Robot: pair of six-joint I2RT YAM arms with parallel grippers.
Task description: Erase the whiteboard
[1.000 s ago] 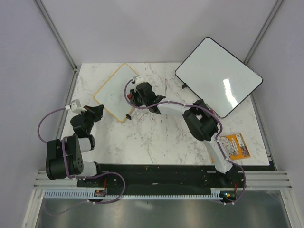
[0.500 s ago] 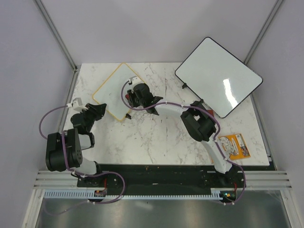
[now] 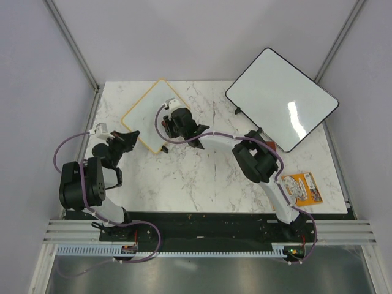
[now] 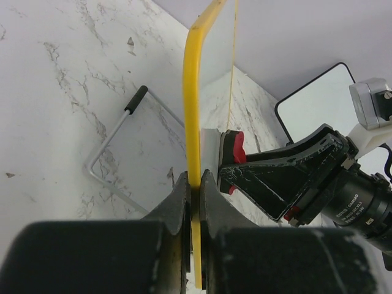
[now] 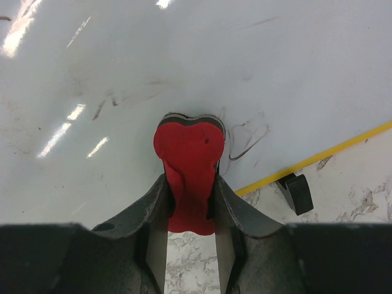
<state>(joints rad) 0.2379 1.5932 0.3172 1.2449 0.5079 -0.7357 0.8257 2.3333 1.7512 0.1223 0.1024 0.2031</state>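
Observation:
The whiteboard (image 3: 152,111), small with a thin yellow frame, lies slanted at the back left of the marble table. My left gripper (image 3: 130,138) is shut on its near-left frame edge; in the left wrist view the yellow frame (image 4: 195,92) runs straight between the fingertips of this gripper (image 4: 195,187). My right gripper (image 3: 176,120) is over the board's right part, shut on a red eraser (image 5: 188,153) that presses on the white surface (image 5: 122,61). Faint pen scribbles (image 5: 248,138) show beside the eraser. A small black clip (image 5: 297,193) sits just outside the yellow frame (image 5: 331,150).
A larger black-framed whiteboard (image 3: 282,98) lies at the back right, overhanging the table. An orange packet (image 3: 301,188) lies near the right edge. A bent wire stand (image 4: 116,141) rests on the marble under the small board.
My left gripper moved forward to the board's edge, opened briefly and shut on the yellow frame. My right gripper with the eraser slid a little left across the board.

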